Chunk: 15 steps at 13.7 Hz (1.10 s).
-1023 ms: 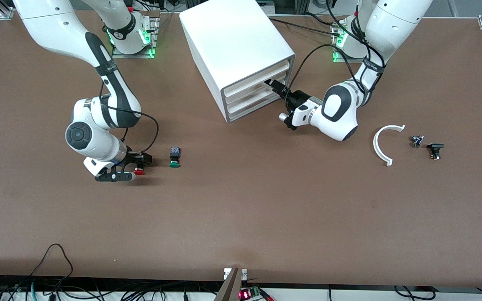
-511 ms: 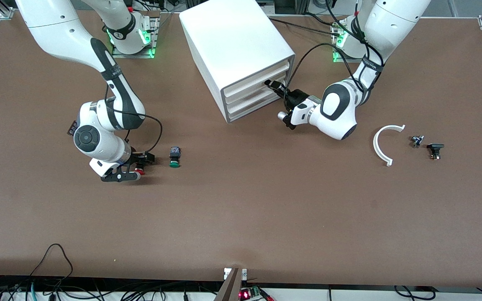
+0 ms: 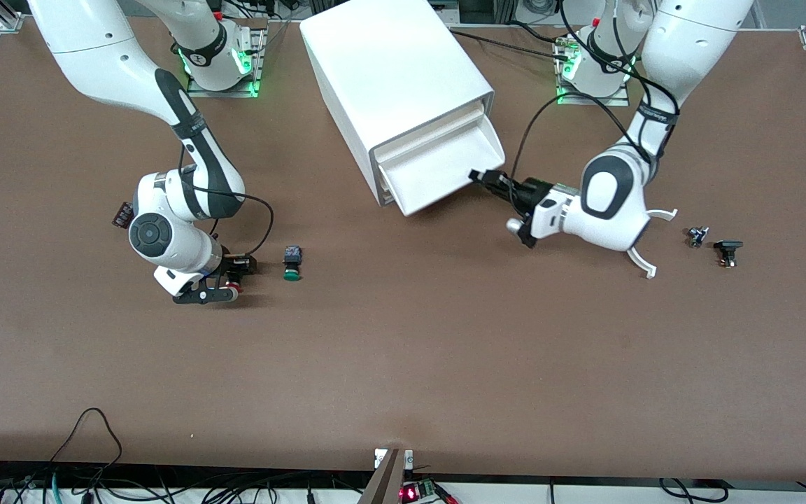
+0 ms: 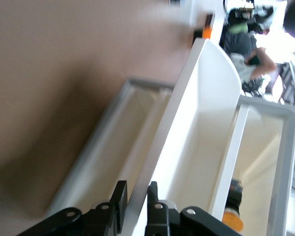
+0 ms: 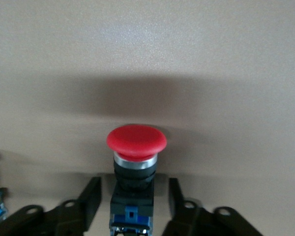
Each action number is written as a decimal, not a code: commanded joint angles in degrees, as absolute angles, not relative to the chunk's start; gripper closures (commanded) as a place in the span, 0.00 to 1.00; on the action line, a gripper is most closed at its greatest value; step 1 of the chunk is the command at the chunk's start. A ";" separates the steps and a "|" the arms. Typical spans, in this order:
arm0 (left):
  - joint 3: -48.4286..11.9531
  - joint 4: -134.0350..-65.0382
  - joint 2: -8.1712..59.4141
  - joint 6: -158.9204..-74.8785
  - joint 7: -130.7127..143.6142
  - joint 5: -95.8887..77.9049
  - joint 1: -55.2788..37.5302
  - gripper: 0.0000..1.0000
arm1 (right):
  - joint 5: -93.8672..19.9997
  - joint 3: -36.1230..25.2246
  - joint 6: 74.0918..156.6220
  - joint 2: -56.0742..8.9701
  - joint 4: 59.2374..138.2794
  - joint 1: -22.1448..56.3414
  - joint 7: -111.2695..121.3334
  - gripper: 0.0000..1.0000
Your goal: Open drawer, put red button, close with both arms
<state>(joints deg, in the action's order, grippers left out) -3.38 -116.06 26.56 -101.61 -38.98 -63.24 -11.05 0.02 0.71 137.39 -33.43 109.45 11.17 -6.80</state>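
The drawer (image 3: 445,171) now stands pulled out of the cabinet (image 3: 392,77); a second ago it was shut. Left gripper (image 3: 478,176) fingers pinch its front lip. Right gripper (image 3: 229,280) fingers straddle the red button (image 5: 136,142) on the bench (image 3: 403,364), closing but not yet gripping. Judged next: lift button.

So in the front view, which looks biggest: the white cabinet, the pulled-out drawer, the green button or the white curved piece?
1. cabinet
2. drawer
3. curved piece, partly hidden by the left arm, so its rank above the button is unsure
4. green button
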 commanded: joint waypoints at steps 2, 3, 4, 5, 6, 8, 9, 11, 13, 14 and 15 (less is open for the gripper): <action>-2.11 -112.77 26.37 -108.71 -37.62 -63.90 -10.46 1.00 | 1.85 1.05 138.16 -33.57 109.51 11.16 -5.98 0.63; -2.02 -112.68 26.28 -109.59 -37.62 -63.98 -10.37 1.00 | 1.85 1.92 138.16 -33.57 109.34 11.16 -5.98 0.69; -2.02 -112.68 26.19 -109.69 -37.36 -64.33 -9.85 0.58 | 2.02 2.28 138.08 -33.66 109.16 11.16 -6.06 0.73; -2.02 -112.76 25.84 -109.77 -37.53 -65.90 -9.41 0.02 | 2.02 2.55 137.99 -33.58 108.99 11.16 -6.06 0.77; -2.02 -112.94 24.71 -109.86 -37.27 -66.35 -9.14 0.00 | 1.93 3.07 137.99 -33.40 108.81 11.16 -6.24 0.79; -2.02 -113.29 22.25 -111.44 -36.83 -66.01 -9.05 0.00 | 1.85 3.43 137.20 -32.53 107.93 11.16 -6.15 0.82; -2.02 -113.47 21.37 -112.49 -36.83 -65.92 -9.14 0.00 | 1.76 3.43 136.41 -31.82 106.97 11.16 -5.98 0.82; -2.02 -113.55 19.78 -115.82 -36.83 -63.12 -9.05 0.00 | 1.85 3.43 133.61 -30.59 103.56 11.16 -5.54 0.82; -1.50 -113.47 16.37 -117.07 -36.83 -59.70 -5.83 0.00 | 1.85 3.43 129.40 -30.24 98.12 11.16 -2.92 0.82; -0.89 -113.55 14.52 -117.07 -36.74 -59.24 -2.93 0.00 | 1.67 3.43 125.98 -30.23 94.43 11.16 -1.07 0.82; -0.88 -113.38 14.15 -117.16 -37.17 -59.76 -2.47 0.00 | 1.76 3.51 121.95 -30.23 90.48 11.42 -0.45 0.82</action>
<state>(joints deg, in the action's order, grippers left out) -1.13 -112.22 17.71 -117.54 -37.32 -61.11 -5.53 1.33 3.12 128.57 -30.20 97.25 11.39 -2.74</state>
